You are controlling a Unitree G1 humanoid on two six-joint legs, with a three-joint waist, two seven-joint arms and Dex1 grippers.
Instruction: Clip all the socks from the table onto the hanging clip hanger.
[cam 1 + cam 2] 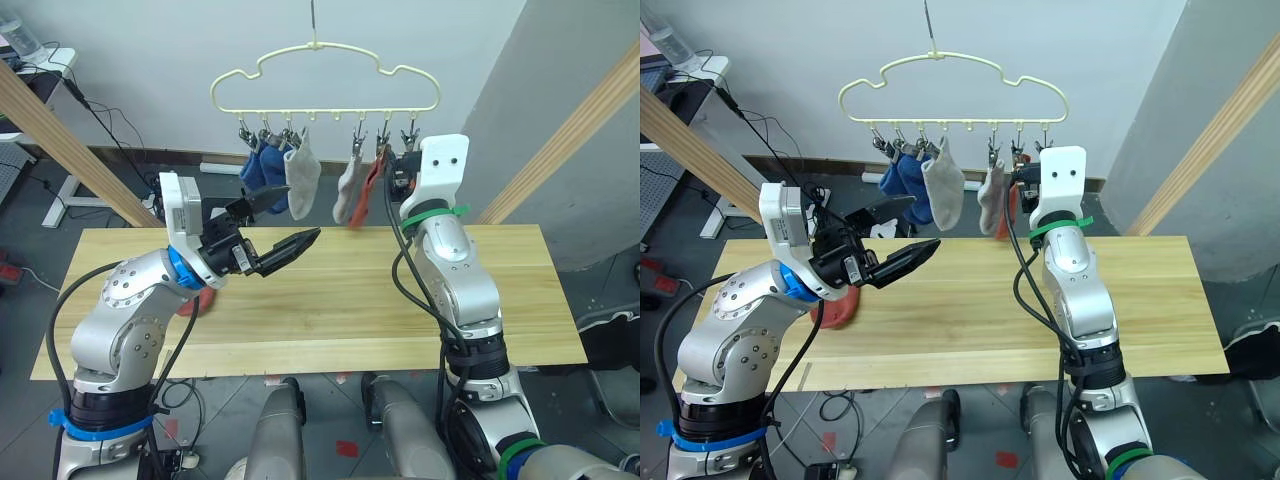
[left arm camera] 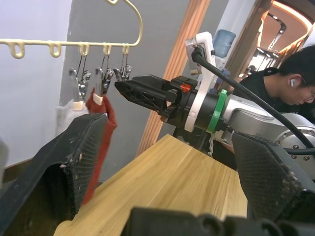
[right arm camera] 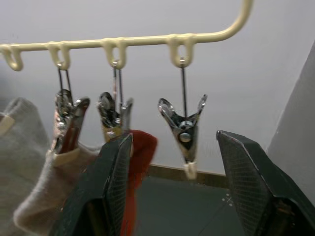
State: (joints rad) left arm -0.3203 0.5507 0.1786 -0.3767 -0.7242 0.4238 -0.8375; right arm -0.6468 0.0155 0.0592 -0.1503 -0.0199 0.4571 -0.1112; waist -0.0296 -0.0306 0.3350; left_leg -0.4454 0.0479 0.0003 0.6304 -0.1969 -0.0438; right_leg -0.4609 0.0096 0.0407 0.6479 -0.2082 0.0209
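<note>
Socks hang clipped on the clip hanger (image 1: 322,80); one red sock (image 1: 830,310) remains on the table (image 1: 330,300). Right end effector (image 3: 172,162) brackets the spare clip (image 3: 183,132), open, empty. Left end effector (image 1: 290,225) gapes empty.

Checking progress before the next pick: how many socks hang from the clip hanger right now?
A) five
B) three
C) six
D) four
A: the clip hanger holds two blue socks, two light grey socks and one rust-red sock; its end clip is bare.

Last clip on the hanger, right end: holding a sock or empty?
Empty. The last clip hangs bare beside the clipped red sock; the right gripper is open below it.
</note>
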